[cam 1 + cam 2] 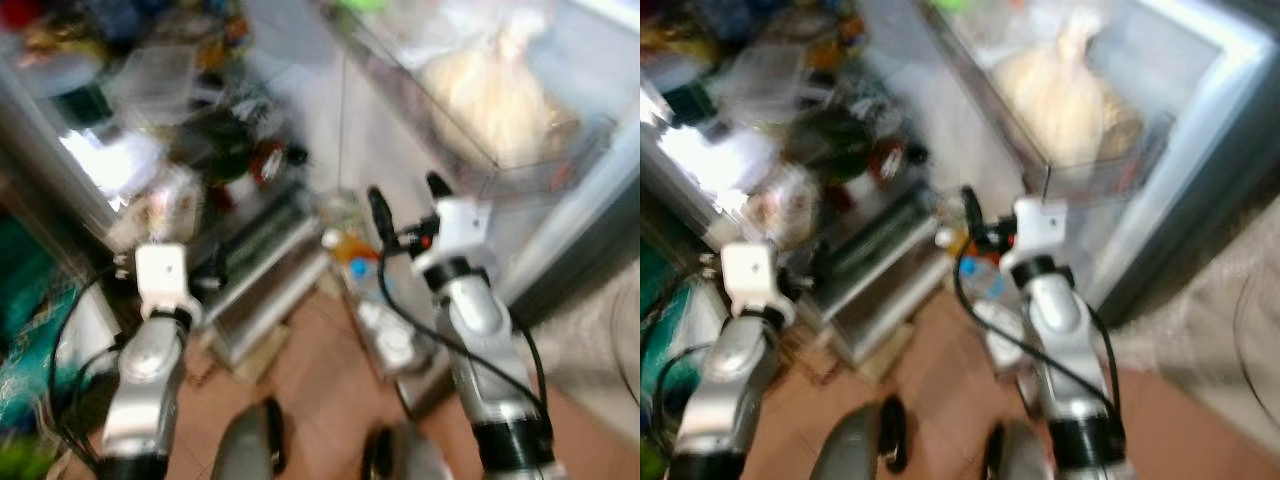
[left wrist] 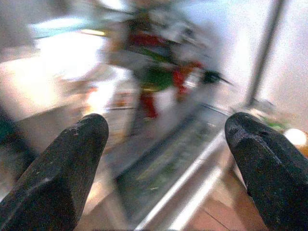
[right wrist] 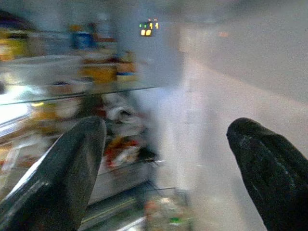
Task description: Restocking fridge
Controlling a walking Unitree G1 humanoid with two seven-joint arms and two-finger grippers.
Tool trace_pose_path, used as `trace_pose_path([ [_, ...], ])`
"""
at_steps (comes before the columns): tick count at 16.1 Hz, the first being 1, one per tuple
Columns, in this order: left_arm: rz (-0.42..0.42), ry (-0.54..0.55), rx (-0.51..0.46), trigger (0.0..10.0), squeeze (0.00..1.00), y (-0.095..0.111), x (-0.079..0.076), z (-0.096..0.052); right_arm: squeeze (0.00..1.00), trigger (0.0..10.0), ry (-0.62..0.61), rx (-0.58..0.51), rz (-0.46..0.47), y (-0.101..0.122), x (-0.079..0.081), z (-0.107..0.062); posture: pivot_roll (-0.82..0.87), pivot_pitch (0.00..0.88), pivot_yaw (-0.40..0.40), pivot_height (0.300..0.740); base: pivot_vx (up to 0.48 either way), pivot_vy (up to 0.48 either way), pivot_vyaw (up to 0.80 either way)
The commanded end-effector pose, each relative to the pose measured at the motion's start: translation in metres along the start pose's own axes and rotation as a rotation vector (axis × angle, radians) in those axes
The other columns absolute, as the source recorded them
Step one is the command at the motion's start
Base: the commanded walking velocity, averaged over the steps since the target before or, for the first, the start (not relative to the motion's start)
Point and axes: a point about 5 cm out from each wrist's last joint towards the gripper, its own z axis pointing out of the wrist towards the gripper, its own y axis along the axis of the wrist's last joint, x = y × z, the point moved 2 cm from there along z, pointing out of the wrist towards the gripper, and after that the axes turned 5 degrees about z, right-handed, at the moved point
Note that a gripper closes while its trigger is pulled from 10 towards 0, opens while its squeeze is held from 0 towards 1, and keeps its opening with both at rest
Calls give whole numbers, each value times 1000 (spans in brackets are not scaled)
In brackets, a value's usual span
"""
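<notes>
The picture is blurred. An open fridge stands before me, its crowded shelves (image 1: 200,150) holding jars, packets and a clear box (image 1: 155,80). The fridge door (image 1: 590,90) swings out on the right, and its clear bin holds a pale bag (image 1: 500,100). My right gripper (image 1: 408,200) is raised between the shelves and the door, open and empty, as the right wrist view (image 3: 166,132) confirms. My left gripper (image 2: 166,130) is open and empty too, facing the lower shelves and the crisper drawer (image 2: 168,168). A rack (image 1: 385,330) of bottles, one with a blue cap (image 1: 360,268), sits low under the right gripper.
Brown floor (image 1: 320,390) lies between me and the fridge, with my feet (image 1: 270,435) at the bottom edge. Something teal (image 1: 30,310) stands at the far left. A pale rug or cloth (image 1: 590,340) lies on the right past the door.
</notes>
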Motion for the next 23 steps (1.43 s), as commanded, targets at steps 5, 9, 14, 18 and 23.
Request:
trace_pose_path([
  [5, 9, 35, 46, 10000, 0, -13, 10, -7, 0, 10000, 30, -10, -25, 1, 4, 2, 61, 84, 53, 740, -49, 0, 0],
  [9, 3, 18, 38, 10000, 0, -13, 8, -7, 0, 10000, -20, 10, -63, -5, -9, -5, 59, 84, 54, 740, 0, 0, 0],
  [14, 9, 9, 43, 10000, 0, -15, 8, -9, 0, 10000, -128, 120, -82, -27, -31, -44, 49, 88, 53, 740, 0, 0, 0],
  [18, 13, -15, 47, 10000, 0, -16, 5, -9, 0, 10000, -250, 188, -112, -39, -58, -65, 38, 94, 59, 740, 0, 0, 0],
  [23, 6, -25, 57, 10000, 0, -18, 3, -10, 0, 10000, -329, 365, -162, -62, -81, -95, 39, 100, 52, 740, 0, 0, 0],
])
